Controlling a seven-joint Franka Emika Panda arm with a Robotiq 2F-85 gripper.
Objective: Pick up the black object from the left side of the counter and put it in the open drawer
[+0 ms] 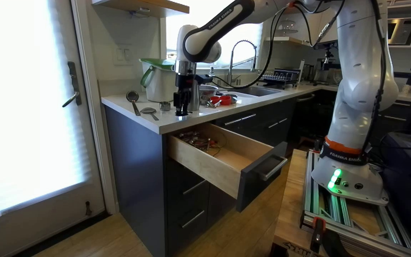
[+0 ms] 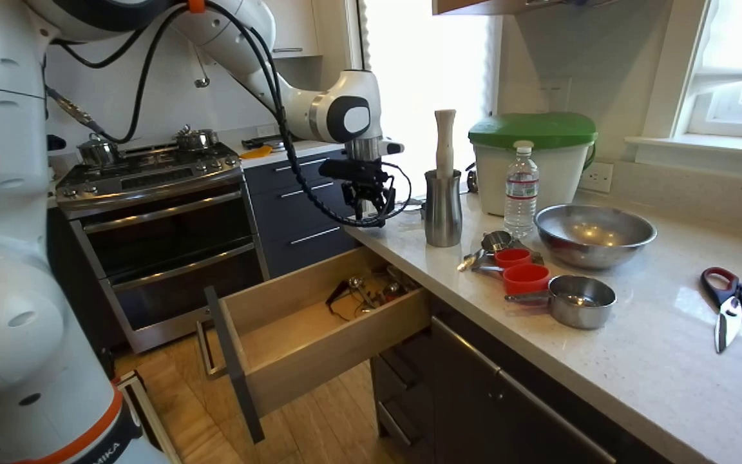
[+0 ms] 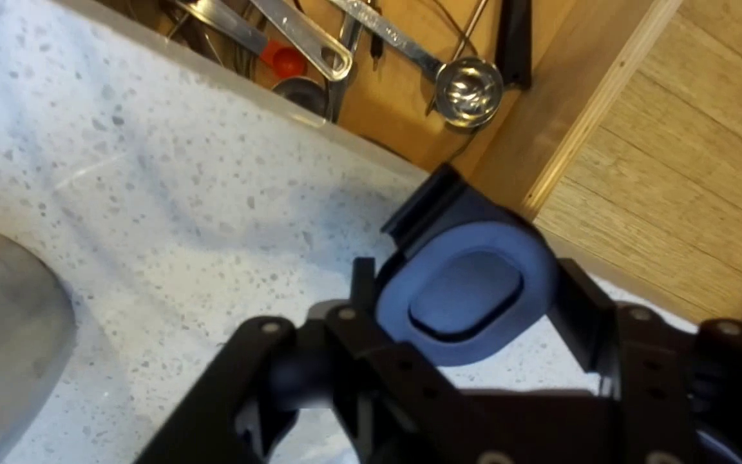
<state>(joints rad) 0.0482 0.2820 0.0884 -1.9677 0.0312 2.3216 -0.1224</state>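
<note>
Wrist view: one end effector (image 3: 467, 270) grasps one black object (image 3: 464, 293); one drawer (image 3: 574, 84) lies open.

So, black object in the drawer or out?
Out. In the wrist view, the black object is between the fingers of the tool, over the counter.

Open drawer (image 2: 339, 354) below the counter (image 2: 657, 338), utensils (image 2: 364, 295) inside

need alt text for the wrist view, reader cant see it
A black object with a bluish oval face is held between the robot jaws, near the edge of a speckled white counter. Beyond that edge, an open drawer contains metal utensils; part of a rounded metal surface shows at left.
</note>
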